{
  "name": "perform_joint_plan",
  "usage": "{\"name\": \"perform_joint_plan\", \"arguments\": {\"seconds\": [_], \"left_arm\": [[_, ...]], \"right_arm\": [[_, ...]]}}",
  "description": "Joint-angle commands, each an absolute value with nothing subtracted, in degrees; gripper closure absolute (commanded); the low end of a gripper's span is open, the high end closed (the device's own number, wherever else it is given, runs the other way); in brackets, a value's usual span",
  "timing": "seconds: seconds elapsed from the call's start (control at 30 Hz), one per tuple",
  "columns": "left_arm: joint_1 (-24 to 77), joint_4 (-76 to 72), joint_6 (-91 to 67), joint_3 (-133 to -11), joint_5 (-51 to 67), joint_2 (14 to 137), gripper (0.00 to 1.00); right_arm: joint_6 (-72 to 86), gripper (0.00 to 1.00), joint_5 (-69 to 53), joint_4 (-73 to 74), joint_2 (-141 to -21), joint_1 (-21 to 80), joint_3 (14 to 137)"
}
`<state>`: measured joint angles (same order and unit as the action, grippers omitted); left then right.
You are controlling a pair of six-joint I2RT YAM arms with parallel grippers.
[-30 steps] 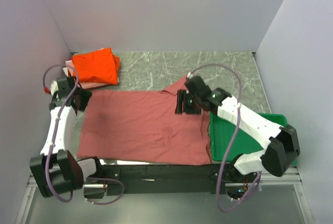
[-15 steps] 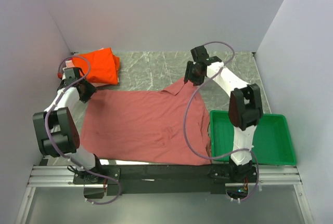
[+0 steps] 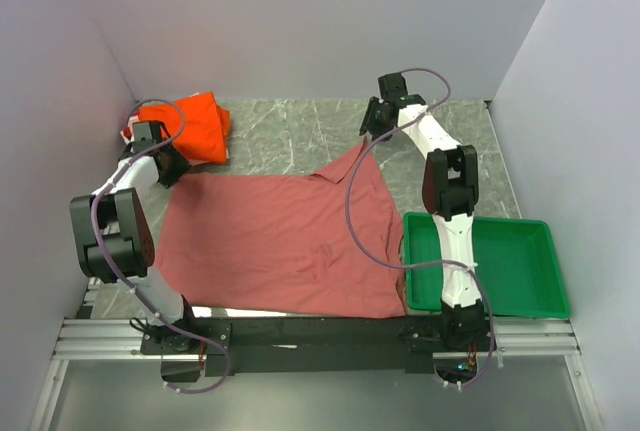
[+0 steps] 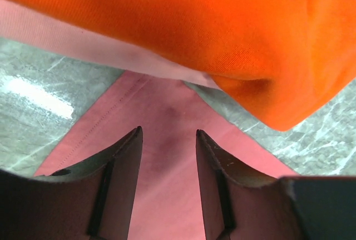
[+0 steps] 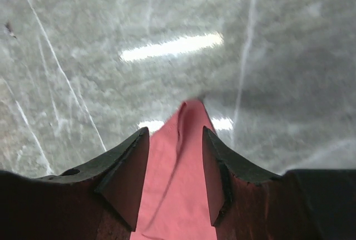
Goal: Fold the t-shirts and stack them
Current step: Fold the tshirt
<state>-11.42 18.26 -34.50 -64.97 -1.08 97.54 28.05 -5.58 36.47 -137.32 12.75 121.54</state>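
Observation:
A large brick-red t-shirt [image 3: 280,241] lies spread flat on the marbled table. A folded bright orange t-shirt [image 3: 190,126] rests on a pale pink one [image 4: 83,42] at the far left. My left gripper [image 3: 172,169] hovers over the red shirt's far left corner [image 4: 167,195], right by the orange fold [image 4: 194,23]. Its jaws [image 4: 167,133] stand open, with the cloth lying flat between them. My right gripper [image 3: 370,136] is at the far right corner. Its fingers [image 5: 175,131] straddle the pointed red tip [image 5: 189,112], open, with a strip of cloth between them.
A green plastic tray [image 3: 500,296] sits at the near right, touching the red shirt's right edge. Grey walls close in on the left, back and right. Bare marbled table [image 3: 290,131] lies between the orange stack and the right gripper.
Both arms have reached out to the shirt's far corners. The right came off the shirt's right side to the far tip, and the left moved up beside the orange stack.

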Motion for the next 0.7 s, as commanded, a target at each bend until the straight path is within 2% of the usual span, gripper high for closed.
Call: {"name": "perform_joint_plan", "arguments": {"seconds": [0.0, 0.17, 0.67], "left_arm": [[-10.7, 17.5, -32.0, -67.8, -2.3, 97.9, 0.51], [-10.1, 17.8, -30.9, -68.9, -2.6, 100.0, 0.52], [-8.8, 18.9, -30.2, -71.9, -2.5, 104.5, 0.53]], "right_arm": [[28.9, 0.50, -8.0, 33.8, -138.8, 12.7, 126.3], [31.1, 0.52, -8.4, 34.3, -142.0, 12.5, 129.6], [30.4, 0.55, -4.0, 37.6, -143.2, 12.7, 128.8]]}}
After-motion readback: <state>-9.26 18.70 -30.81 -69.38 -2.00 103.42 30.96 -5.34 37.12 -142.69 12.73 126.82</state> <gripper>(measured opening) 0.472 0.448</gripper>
